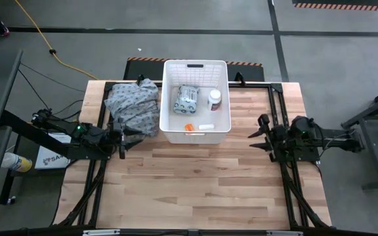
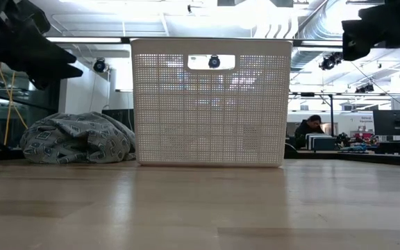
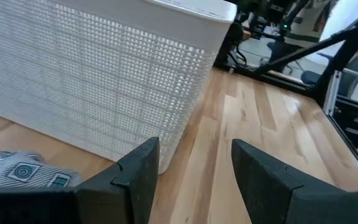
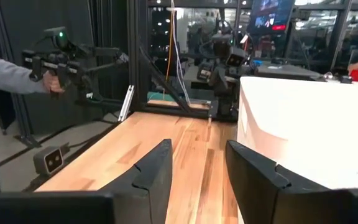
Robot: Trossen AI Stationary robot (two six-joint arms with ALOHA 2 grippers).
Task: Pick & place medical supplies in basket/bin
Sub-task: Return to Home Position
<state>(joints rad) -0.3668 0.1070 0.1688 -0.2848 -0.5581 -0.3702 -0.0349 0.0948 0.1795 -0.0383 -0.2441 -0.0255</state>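
You're in a robotics lab set in an open industrial hall. From above you see a concrete floor (image 1: 176, 16) marked with hazard tape (image 1: 343, 5) and a yellow cable (image 1: 41, 39) trailing beyond the wooden table (image 1: 195, 190), which stands in a black metal frame (image 4: 138, 56). Looking level across the table, bare ducts (image 2: 304, 28) run under the ceiling, and a person (image 2: 310, 128) sits among monitors (image 2: 393, 121). Beyond the table, a sleeved arm (image 4: 5, 74) holds a control handle (image 4: 58, 62).
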